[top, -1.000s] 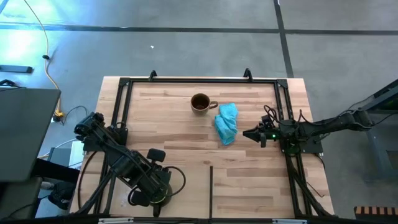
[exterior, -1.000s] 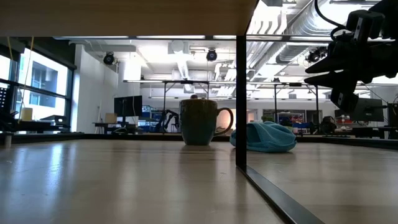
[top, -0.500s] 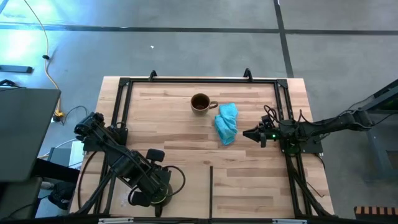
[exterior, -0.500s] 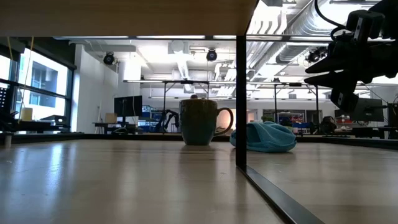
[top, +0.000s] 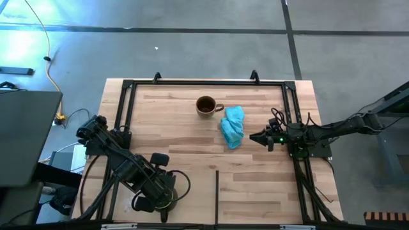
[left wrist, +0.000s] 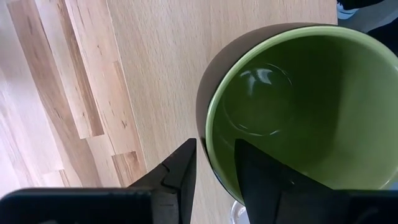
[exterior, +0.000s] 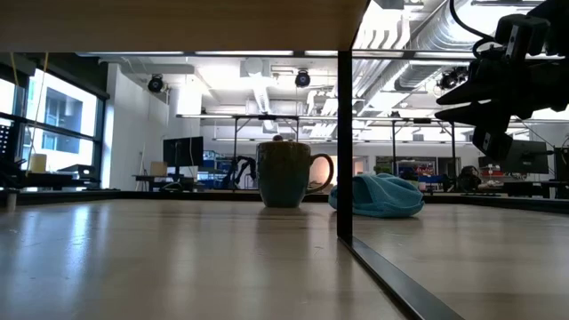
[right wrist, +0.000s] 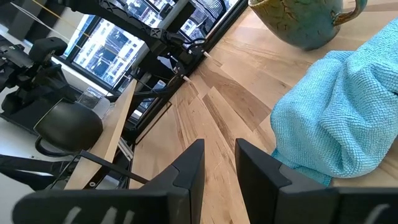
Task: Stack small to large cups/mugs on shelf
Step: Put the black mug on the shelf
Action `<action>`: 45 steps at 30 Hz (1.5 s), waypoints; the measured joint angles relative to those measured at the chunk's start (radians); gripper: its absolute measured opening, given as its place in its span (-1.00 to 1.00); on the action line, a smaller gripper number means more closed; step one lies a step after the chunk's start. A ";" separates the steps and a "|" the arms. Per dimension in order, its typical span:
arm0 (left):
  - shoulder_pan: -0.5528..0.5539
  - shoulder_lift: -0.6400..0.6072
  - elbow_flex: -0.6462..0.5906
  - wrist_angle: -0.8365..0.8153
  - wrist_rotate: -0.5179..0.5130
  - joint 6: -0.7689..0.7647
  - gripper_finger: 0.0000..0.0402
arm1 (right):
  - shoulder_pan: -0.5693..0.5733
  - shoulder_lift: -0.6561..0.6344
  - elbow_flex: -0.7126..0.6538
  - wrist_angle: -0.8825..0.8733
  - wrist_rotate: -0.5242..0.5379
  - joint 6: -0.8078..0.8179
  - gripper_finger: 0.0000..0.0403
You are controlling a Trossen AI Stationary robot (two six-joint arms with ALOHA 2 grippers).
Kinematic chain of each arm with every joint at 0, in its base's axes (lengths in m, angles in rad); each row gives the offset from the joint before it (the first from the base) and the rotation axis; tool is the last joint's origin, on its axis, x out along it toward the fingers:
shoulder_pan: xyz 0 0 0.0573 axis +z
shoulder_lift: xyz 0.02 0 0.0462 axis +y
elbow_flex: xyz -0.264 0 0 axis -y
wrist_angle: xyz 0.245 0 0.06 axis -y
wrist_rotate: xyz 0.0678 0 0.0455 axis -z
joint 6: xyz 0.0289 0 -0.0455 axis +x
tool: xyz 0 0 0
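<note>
At the lower left of the high view, our left tool (left wrist: 211, 174) hovers part open over the rim of the glossy green ceramic mug (left wrist: 298, 106), not gripping it. We should lift straight and level toward the brown glazed mug (top: 206, 105) at upper centre of the pale wooden table top. Our right tool (top: 254, 137) waits slightly parted, empty, beside the light-blue cloth (top: 232, 125). No readable writing.

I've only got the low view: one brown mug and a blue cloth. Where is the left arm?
Observer: The left gripper is at the near left corner of the wooden shelf board, right at the rim of a green mug.
Operator: Anything inside that mug?
Observer: No, it stands upright and empty.
Operator: Is the right gripper carrying anything?
Observer: No, the right gripper is open and empty, pointing at the cloth.
</note>
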 joint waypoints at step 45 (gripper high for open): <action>0.000 0.000 0.000 0.022 -0.018 -0.120 -0.52 | 0.000 0.000 0.000 0.004 0.018 0.011 -0.60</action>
